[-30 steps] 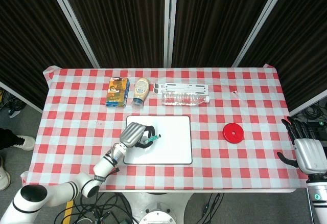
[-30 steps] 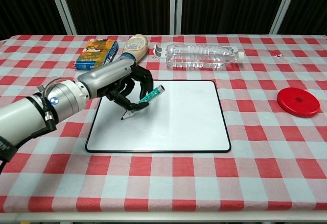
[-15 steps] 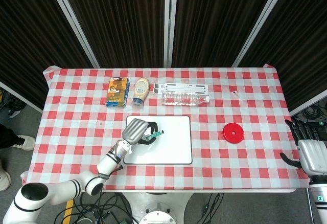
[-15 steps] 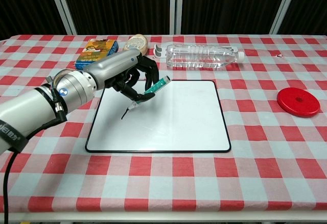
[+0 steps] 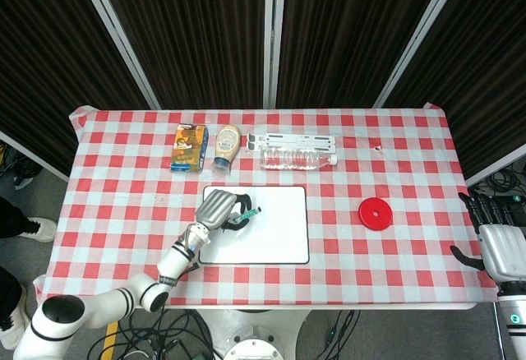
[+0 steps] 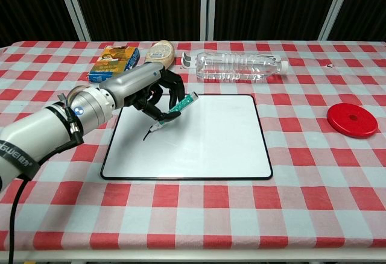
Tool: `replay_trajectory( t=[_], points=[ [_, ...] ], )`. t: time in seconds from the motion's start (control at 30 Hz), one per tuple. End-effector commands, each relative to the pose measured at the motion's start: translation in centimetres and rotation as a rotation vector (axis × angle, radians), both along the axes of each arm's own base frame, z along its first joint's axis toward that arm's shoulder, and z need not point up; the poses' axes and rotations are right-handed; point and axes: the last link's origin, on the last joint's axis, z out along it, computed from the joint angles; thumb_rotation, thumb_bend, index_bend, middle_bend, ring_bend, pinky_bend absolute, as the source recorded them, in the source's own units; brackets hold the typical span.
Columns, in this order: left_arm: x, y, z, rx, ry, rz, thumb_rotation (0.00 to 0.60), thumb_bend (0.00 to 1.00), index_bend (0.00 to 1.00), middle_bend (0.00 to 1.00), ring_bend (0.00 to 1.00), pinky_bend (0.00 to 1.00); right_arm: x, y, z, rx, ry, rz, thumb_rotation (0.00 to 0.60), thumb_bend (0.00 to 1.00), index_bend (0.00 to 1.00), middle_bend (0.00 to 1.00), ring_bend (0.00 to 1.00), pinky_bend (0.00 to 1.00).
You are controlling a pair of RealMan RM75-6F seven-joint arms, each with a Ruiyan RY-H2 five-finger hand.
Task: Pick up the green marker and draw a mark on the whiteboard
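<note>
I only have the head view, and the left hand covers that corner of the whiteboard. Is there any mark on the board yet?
Observer: Yes. The chest view shows a short dark stroke on the whiteboard, near its left side.
Operator: Where is the marker tip relative to it?
Observer: The left hand holds the green marker slanted in its fingers, tip down at the stroke's upper end. I cannot tell whether the tip touches the board.
Operator: And which way does the back end point?
Observer: Up and away from the robot, toward the water bottle.
</note>
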Motion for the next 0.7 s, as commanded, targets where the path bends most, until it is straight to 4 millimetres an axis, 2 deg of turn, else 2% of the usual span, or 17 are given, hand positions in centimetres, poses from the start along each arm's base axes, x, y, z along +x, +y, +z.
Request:
replay_trajectory(
  t=[0.03, 0.27, 0.47, 0.6, 0.7],
  points=[
    [0.3, -0.1, -0.3, -0.008, -0.006, 0.003, 0.600, 0.40, 0.55, 0.60, 0.77, 0.95, 0.0, 0.0, 0.1, -0.002, 0.000, 0.000, 0.600, 0.10, 0.00, 0.03, 0.00, 0.00],
    [1.5, -0.8, -1.3, -0.031, -0.024, -0.014, 0.600, 0.40, 0.55, 0.60, 0.77, 0.95, -0.1, 0.3, 0.4, -0.008, 0.006, -0.005, 0.600, 0.10, 0.00, 0.03, 0.00, 0.00],
    [4.1, -1.6, -2.2, -0.045, -0.064, -0.051, 0.600, 0.40, 0.55, 0.60, 0.77, 0.95, -0.2, 0.6, 0.7, -0.019, 0.005, -0.006, 0.600, 0.10, 0.00, 0.03, 0.00, 0.00],
    [5.2, -1.1, -0.7, 0.003, -0.110, -0.077, 0.600, 0.40, 0.55, 0.60, 0.77, 0.95, -0.2, 0.7, 1.0, -0.029, 0.002, 0.000, 0.600, 0.10, 0.00, 0.03, 0.00, 0.00],
    [4.9, -0.4, 1.2, 0.043, -0.116, -0.083, 0.600, 0.40, 0.55, 0.60, 0.77, 0.95, -0.2, 0.7, 1.0, -0.027, -0.001, 0.003, 0.600, 0.10, 0.00, 0.03, 0.00, 0.00]
  ],
)
